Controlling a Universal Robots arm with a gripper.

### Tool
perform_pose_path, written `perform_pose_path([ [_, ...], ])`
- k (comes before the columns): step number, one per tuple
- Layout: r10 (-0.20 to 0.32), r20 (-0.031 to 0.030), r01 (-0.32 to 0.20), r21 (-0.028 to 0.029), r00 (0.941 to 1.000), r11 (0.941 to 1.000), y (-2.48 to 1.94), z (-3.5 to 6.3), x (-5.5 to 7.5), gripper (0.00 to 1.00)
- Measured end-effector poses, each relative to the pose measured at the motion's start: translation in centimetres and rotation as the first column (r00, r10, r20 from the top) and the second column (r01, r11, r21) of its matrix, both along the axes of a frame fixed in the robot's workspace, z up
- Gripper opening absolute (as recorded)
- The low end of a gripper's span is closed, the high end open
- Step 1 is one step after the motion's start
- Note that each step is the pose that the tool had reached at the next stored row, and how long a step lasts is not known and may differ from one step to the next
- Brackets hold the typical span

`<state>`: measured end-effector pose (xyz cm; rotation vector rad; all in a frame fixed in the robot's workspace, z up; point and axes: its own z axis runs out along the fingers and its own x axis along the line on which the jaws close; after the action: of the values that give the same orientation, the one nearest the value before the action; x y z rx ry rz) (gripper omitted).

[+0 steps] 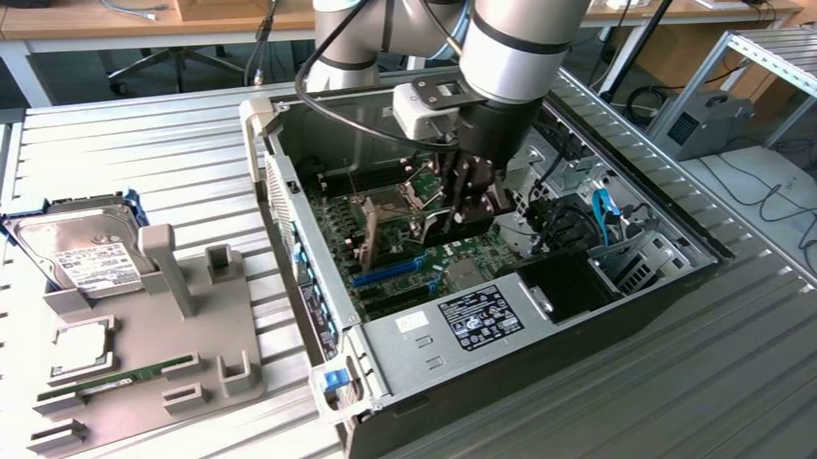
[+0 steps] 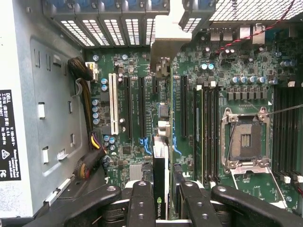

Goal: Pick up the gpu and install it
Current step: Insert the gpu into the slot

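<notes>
the gripper point(image 1: 470, 206) is down inside the open computer case point(image 1: 383, 359), clenched on the gpu point(image 2: 160, 182), which it holds edge-on between its fingers point(image 2: 142, 201). in the wrist view the card hangs above the motherboard point(image 2: 227, 71), lined up along the long black expansion slots point(image 2: 183, 106) and well to the right of the white slot point(image 2: 113, 104); whether it touches a slot i cannot tell. on the bench point(image 1: 153, 143) at the exterior view's left, a grey holder point(image 1: 153, 354) carries a hard drive point(image 1: 79, 253) and a green memory stick point(image 1: 118, 378).
</notes>
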<state>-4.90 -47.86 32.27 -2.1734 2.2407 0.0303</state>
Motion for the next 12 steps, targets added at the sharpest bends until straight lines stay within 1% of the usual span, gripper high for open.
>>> perform_pose_path([
  [12,0.0,0.0,0.0,0.0,1.0,1.0,0.0,-0.1,-0.25,0.26],
])
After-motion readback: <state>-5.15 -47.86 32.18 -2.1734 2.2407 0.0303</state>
